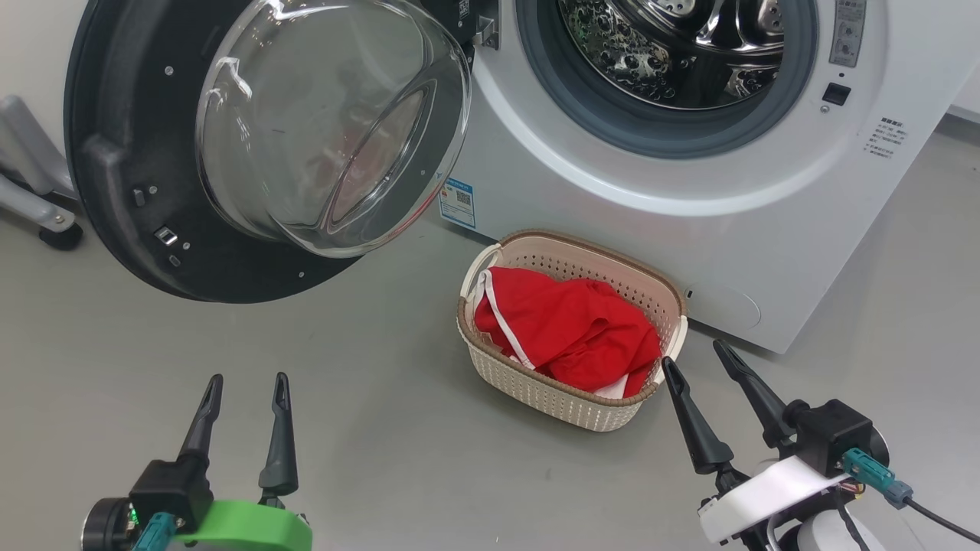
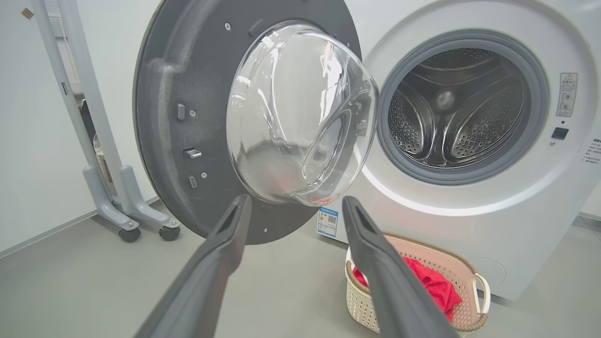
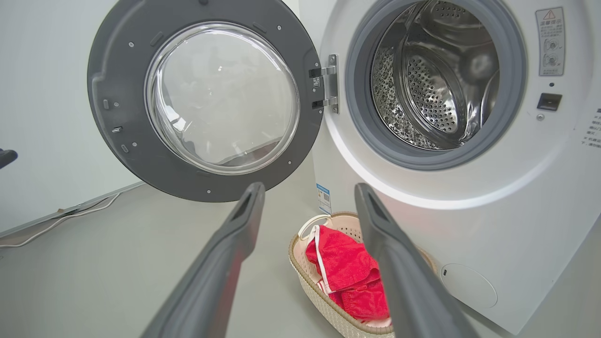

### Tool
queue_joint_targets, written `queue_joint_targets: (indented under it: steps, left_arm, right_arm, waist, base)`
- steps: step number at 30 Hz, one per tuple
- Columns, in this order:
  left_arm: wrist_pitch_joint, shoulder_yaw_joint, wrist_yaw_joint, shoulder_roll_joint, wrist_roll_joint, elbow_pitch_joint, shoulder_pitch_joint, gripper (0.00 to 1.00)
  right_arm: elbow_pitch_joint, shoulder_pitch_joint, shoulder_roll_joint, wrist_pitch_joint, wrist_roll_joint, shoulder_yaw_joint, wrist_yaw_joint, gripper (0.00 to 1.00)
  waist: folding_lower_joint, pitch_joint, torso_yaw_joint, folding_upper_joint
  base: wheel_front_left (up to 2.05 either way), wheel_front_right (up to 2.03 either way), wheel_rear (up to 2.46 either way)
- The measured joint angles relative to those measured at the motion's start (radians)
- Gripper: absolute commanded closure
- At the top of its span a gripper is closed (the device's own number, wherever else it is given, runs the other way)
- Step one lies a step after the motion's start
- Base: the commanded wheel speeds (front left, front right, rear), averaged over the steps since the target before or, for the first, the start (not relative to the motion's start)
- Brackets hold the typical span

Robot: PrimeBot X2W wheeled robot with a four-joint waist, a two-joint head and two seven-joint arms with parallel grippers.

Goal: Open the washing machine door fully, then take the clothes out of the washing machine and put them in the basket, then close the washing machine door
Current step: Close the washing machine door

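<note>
Grey floor (image 1: 383,467), cream basket (image 1: 536,392) just before white washing machine (image 1: 766,252), wheeled stand (image 1: 34,208) at left

Basket (image 1: 536,390) down on the floor (image 1: 344,428) just in front of the washing machine (image 1: 582,191), below its port, the clothes (image 1: 574,329) in it; the washing machine door (image 1: 122,153) swung out to the machine's left.

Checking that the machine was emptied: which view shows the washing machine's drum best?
The left wrist view: it looks straight into the drum, and the visible interior appears empty. The right wrist view sees it obliquely; the head view crops its upper part.
</note>
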Motion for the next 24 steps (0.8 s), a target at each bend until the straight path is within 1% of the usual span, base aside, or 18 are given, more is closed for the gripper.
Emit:
queue_joint_targets:
  steps: [17, 18, 19, 20, 21, 24]
  left_arm:
    - [0.000, 0.004, -0.003, 0.000, 0.001, 0.000, 0.000, 0.00]
    - [0.000, 0.004, -0.003, 0.000, 0.002, -0.001, 0.000, 0.13]
    - [0.000, 0.004, -0.003, 0.000, 0.004, 0.000, 0.000, 0.60]
    - [0.000, 0.004, -0.003, 0.000, 0.008, 0.000, 0.000, 0.87]
    - [0.000, 0.004, -0.003, 0.000, 0.010, 0.000, 0.000, 1.00]
    - [0.000, 0.004, -0.003, 0.000, 0.010, -0.001, 0.000, 1.00]
  right_arm:
    - [0.001, 0.000, 0.000, 0.000, 0.000, -0.006, 0.000, 0.00]
    - [0.001, 0.000, 0.000, 0.000, 0.000, -0.006, 0.000, 0.00]
    - [0.001, 0.000, 0.000, 0.000, 0.000, -0.006, 0.000, 0.00]
    - [0.001, 0.000, 0.000, 0.000, 0.000, -0.006, 0.000, 0.00]
    - [0.001, 0.000, 0.000, 0.000, 0.000, -0.006, 0.000, 0.00]
    - [0.001, 0.000, 0.000, 0.000, 0.000, -0.008, 0.000, 0.00]
  waist:
    - [0.0000, 0.005, 0.000, 0.0000]
    - [0.0000, 0.005, 0.000, 0.0000]
    - [0.0000, 0.005, 0.000, 0.0000]
    - [0.0000, 0.006, 0.000, 0.0000]
    - [0.0000, 0.006, 0.000, 0.0000]
    - [0.0000, 0.008, 0.000, 0.0000]
  base:
    - [0.00, 0.00, 0.00]
    - [0.00, 0.00, 0.00]
    - [0.00, 0.00, 0.00]
    - [0.00, 0.00, 0.00]
    - [0.00, 0.00, 0.00]
    - [0.00, 0.00, 0.00]
